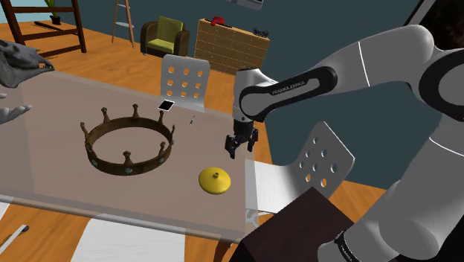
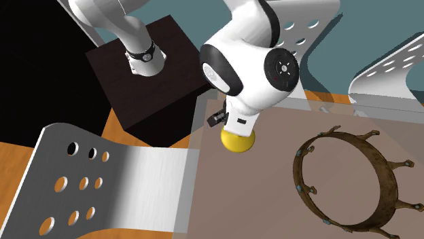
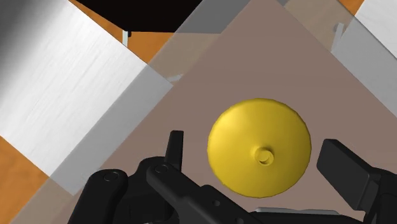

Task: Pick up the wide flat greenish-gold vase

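Yellow vase point(image 3: 254, 143) (on table point(image 3: 267, 63)) — fingers point(image 3: 343, 168) apart.

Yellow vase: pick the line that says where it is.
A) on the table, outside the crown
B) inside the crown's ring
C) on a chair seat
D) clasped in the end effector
A: the yellow vase sits on the table outside the crown, and the open end effector does not touch it.
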Robot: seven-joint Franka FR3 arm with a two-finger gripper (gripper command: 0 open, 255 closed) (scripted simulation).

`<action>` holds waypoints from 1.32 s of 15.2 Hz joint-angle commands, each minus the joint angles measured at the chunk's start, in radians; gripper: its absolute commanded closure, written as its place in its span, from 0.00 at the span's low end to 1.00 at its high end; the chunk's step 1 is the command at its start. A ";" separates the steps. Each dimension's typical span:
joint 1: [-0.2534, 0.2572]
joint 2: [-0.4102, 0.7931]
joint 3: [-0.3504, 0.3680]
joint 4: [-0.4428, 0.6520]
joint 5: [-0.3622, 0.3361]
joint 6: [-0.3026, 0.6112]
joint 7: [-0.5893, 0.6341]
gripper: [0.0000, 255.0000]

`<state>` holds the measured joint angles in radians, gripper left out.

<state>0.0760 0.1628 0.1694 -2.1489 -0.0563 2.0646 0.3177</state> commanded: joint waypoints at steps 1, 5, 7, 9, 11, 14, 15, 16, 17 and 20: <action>0.010 0.087 0.003 0.057 -0.008 0.020 0.026 0.00; 0.032 0.248 0.000 0.174 -0.020 0.043 0.065 0.00; 0.043 0.329 -0.002 0.241 -0.025 0.047 0.081 0.00; 0.055 0.410 -0.005 0.314 -0.028 0.047 0.095 0.00; 0.058 0.431 -0.007 0.325 -0.030 0.056 0.098 0.00; 0.061 0.461 -0.011 0.328 -0.035 0.082 0.100 0.00; 0.061 0.471 -0.012 0.329 -0.036 0.091 0.101 0.00; 0.062 0.481 -0.013 0.331 -0.038 0.100 0.101 0.00; 0.064 0.498 -0.015 0.334 -0.040 0.113 0.102 0.00; 0.064 0.497 -0.015 0.333 -0.040 0.114 0.102 1.00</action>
<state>0.1396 0.6582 0.1549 -1.8164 -0.0961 2.1765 0.4199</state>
